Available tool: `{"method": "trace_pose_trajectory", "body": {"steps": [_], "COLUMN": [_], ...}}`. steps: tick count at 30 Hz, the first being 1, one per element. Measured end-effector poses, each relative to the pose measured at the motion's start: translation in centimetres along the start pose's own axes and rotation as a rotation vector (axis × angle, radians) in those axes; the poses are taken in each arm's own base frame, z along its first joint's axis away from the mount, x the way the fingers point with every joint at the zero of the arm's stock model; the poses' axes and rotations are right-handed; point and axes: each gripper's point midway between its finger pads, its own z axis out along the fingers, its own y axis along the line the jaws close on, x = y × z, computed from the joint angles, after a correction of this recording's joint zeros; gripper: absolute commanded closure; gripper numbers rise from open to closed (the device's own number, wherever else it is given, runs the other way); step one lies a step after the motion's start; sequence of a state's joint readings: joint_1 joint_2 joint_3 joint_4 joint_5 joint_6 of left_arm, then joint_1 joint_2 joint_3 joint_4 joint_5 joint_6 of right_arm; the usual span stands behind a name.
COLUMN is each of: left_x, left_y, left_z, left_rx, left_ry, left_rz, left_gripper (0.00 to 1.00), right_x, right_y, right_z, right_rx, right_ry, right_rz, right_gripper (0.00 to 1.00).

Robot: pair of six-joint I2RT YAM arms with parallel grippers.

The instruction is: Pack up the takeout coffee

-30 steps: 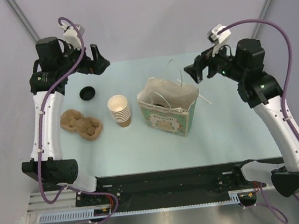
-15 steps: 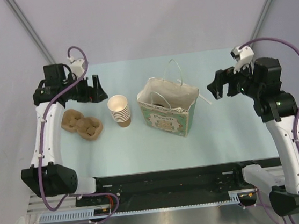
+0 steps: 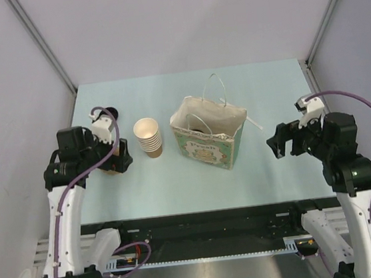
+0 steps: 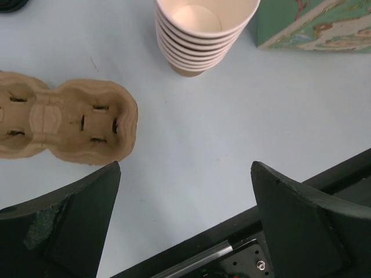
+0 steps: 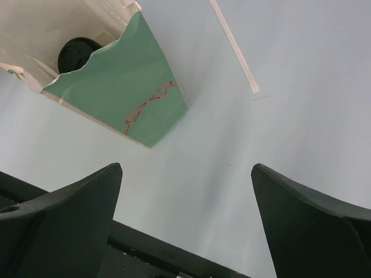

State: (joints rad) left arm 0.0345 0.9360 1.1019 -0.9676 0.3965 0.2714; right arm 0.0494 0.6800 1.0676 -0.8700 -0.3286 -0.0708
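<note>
Inside the green paper bag point(image 5: 133, 92), you can see the takeout coffee point(image 5: 77, 53), black lid up. Your left gripper point(image 4: 185, 168) hangs spread wide and empty over the pulp carrier point(image 4: 64, 124), near the cup stack point(image 4: 203, 29). Your right gripper point(image 5: 186, 168), equally spread, holds nothing off beside the bag.

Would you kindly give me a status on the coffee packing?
Left gripper open, empty; right gripper open, empty. Coffee, black lid showing, inside paper bag. Cup stack and carrier apart from it.
</note>
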Motion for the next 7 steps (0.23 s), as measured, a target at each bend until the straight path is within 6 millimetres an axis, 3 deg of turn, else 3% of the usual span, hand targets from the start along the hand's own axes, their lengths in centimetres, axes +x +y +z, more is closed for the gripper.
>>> {"method": "trace_pose_trajectory", "body": {"steps": [3, 7], "left_x": [1.2, 1.2], "left_y": [0.0, 0.2], "left_z": [-0.5, -1.2], "left_rx": [-0.03, -0.065], "left_ry": [-0.006, -0.03], "left_rz": [0.022, 0.044], "left_gripper": [0.01, 0.01], "right_x": [0.0, -0.3], "right_y": [0.1, 0.4], "right_z": [-1.0, -1.8], "right_rx": [0.011, 0.014], "right_ry": [-0.033, -0.065], "right_rz": [-0.017, -0.03], "right_gripper": [0.0, 0.0]}}
